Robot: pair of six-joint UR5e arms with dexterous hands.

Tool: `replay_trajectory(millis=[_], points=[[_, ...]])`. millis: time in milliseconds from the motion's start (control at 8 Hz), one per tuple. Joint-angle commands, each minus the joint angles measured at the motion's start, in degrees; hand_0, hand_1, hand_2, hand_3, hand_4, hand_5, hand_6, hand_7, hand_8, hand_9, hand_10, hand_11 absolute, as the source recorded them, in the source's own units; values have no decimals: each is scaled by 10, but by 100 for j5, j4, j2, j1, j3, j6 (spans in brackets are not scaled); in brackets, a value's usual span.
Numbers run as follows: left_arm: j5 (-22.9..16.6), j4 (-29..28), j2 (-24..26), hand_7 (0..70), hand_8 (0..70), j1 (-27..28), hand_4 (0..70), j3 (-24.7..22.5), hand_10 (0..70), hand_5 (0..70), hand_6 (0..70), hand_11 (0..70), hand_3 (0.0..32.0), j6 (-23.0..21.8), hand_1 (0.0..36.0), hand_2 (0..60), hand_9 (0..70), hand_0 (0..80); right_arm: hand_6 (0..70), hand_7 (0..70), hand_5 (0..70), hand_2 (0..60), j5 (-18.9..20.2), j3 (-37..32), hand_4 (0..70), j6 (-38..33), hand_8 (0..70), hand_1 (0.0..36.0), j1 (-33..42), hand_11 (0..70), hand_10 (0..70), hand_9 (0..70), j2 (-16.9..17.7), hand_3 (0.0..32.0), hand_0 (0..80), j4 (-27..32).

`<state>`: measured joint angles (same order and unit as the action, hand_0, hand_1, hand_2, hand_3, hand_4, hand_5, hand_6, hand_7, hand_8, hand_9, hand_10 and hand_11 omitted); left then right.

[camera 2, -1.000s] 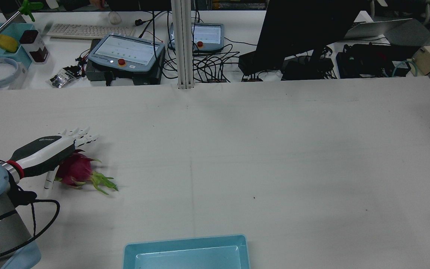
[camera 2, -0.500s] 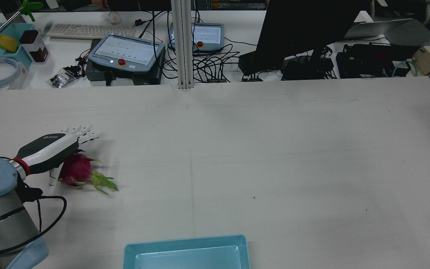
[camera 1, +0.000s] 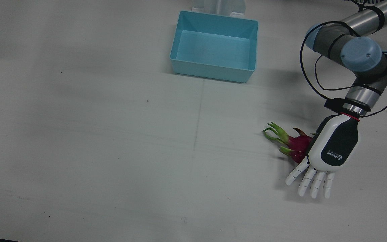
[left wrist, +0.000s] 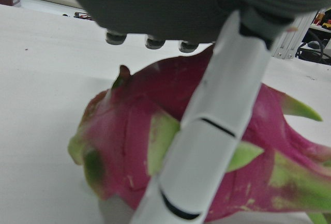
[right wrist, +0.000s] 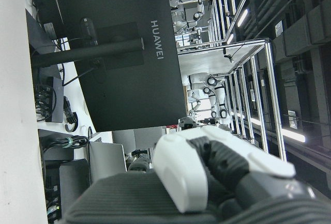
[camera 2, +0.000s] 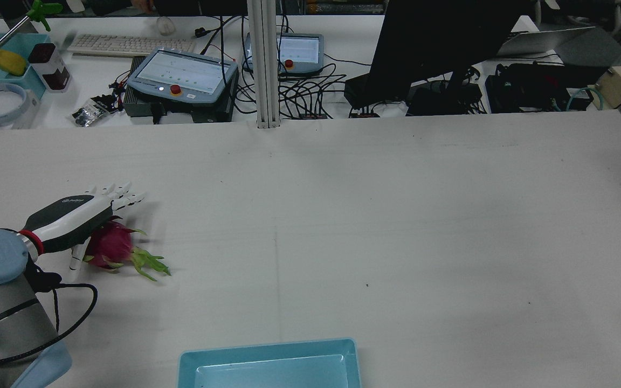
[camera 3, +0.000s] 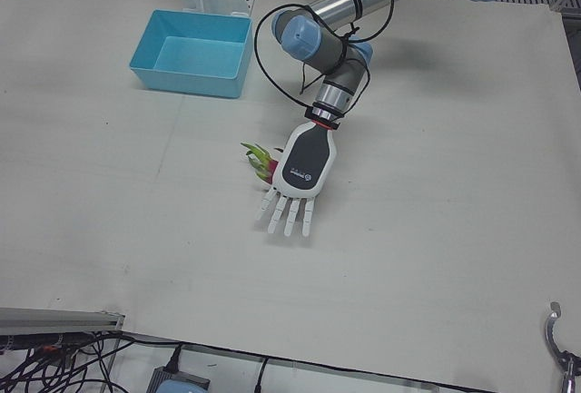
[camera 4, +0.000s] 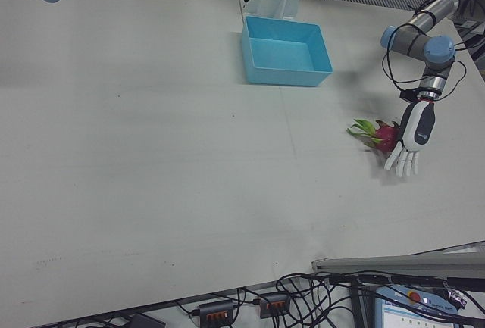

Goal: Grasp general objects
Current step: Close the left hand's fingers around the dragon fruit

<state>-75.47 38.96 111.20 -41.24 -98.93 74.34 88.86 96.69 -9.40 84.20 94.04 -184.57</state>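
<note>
A pink dragon fruit [camera 1: 296, 145] with green leaf tips lies on the white table, on the robot's left side. It also shows in the rear view [camera 2: 110, 246], left-front view [camera 3: 264, 165] and right-front view [camera 4: 383, 133]. My left hand [camera 1: 332, 148] hovers flat just above it, fingers [camera 1: 311, 179] stretched out past the fruit and not wrapped around it. In the left hand view the thumb [left wrist: 217, 131] hangs down in front of the fruit [left wrist: 129, 141]. My right hand [right wrist: 207, 177] shows only in its own view, raised and facing a monitor.
A light blue bin [camera 1: 210, 71] stands near the robot's side of the table at the middle, also in the rear view [camera 2: 267, 349]. Control pendants, cables and a monitor [camera 2: 429, 43] sit on the far desk beyond the table.
The left arm's wrist sank and shifted slightly, carrying the hand a little forward over the fruit. The fingers stay stretched out and the fruit has not moved.
</note>
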Motion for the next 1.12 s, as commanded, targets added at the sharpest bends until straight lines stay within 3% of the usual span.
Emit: replay_trajectory(millis=[0, 250, 375, 500, 625, 750, 875, 1000], points=[[-3, -37, -28, 13, 0, 2, 0, 58, 0, 0, 0, 0, 158, 2, 360, 145, 0, 800, 0, 0, 0, 0, 0, 8, 0, 0, 0, 0, 0, 0, 0, 0, 0, 0, 0, 0], [23, -46, -2, 29, 0, 2, 0, 49, 0, 0, 0, 0, 170, 10, 360, 142, 0, 800, 0, 0, 0, 0, 0, 8, 0, 0, 0, 0, 0, 0, 0, 0, 0, 0, 0, 0], [23, -46, 7, 51, 11, 10, 0, 49, 0, 0, 0, 0, 194, 10, 360, 112, 0, 800, 0, 0, 0, 0, 0, -1, 0, 0, 0, 0, 0, 0, 0, 0, 0, 0, 0, 0], [23, -46, 7, 87, 55, 2, 0, 49, 0, 27, 0, 0, 192, 10, 344, 90, 6, 766, 0, 0, 0, 0, 0, 8, 0, 0, 0, 0, 0, 0, 0, 0, 0, 0, 0, 0], [23, -46, 7, 103, 68, 10, 0, 58, 0, 49, 0, 0, 172, 19, 337, 92, 18, 747, 0, 0, 0, 0, 0, -1, 0, 0, 0, 0, 0, 0, 0, 0, 0, 0, 0, 0], [23, -46, 7, 165, 62, 10, 68, 58, 0, 162, 0, 25, 12, 19, 338, 160, 63, 751, 0, 0, 0, 0, 0, 8, 0, 0, 0, 0, 0, 0, 0, 0, 0, 0, 0, 0], [23, -37, 7, 233, 61, 10, 192, 58, 3, 253, 26, 36, 0, 28, 340, 203, 110, 759, 0, 0, 0, 0, 0, 8, 0, 0, 0, 0, 0, 0, 0, 0, 0, 0, 0, 0], [23, -37, 7, 265, 68, 10, 242, 58, 5, 288, 60, 38, 0, 28, 340, 223, 140, 759, 0, 0, 0, 0, 0, -1, 0, 0, 0, 0, 0, 0, 0, 0, 0, 0, 0, 0]])
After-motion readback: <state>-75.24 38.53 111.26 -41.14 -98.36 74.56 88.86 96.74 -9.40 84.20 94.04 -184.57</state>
